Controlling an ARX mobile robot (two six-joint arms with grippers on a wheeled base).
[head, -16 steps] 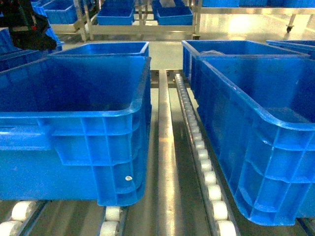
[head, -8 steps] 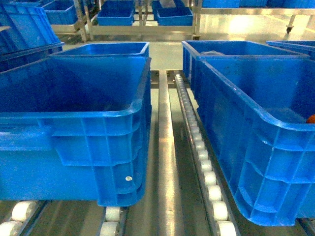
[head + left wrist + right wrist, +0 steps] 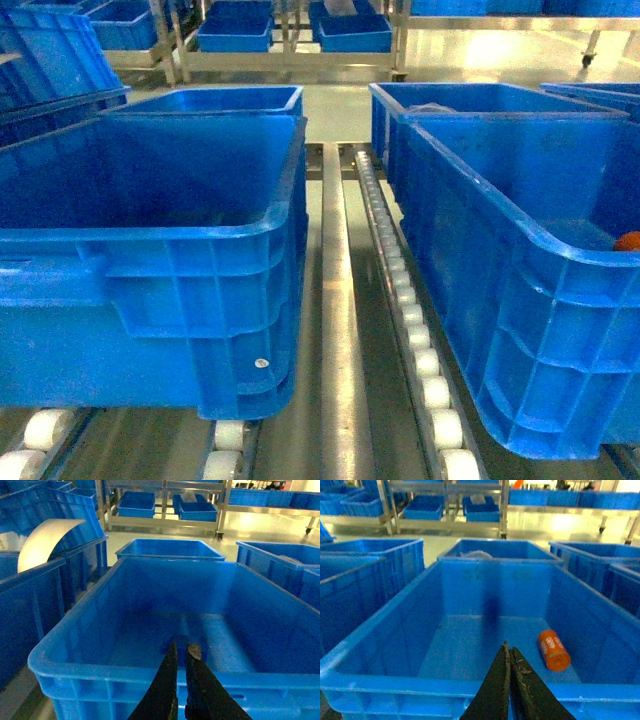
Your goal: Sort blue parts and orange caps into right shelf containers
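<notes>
Right deep blue crate: one orange cylinder lying on its side on floor, right of centre

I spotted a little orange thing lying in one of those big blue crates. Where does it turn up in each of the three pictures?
Head view: the orange cylinder peeks over the rim at the far right edge, inside the near right crate.
Left wrist view: not in it.
Right wrist view: the cylinder lies on its side on the floor of the crate, right of the right gripper.
Shared landmark: the metal shelving rack at the back.
</notes>
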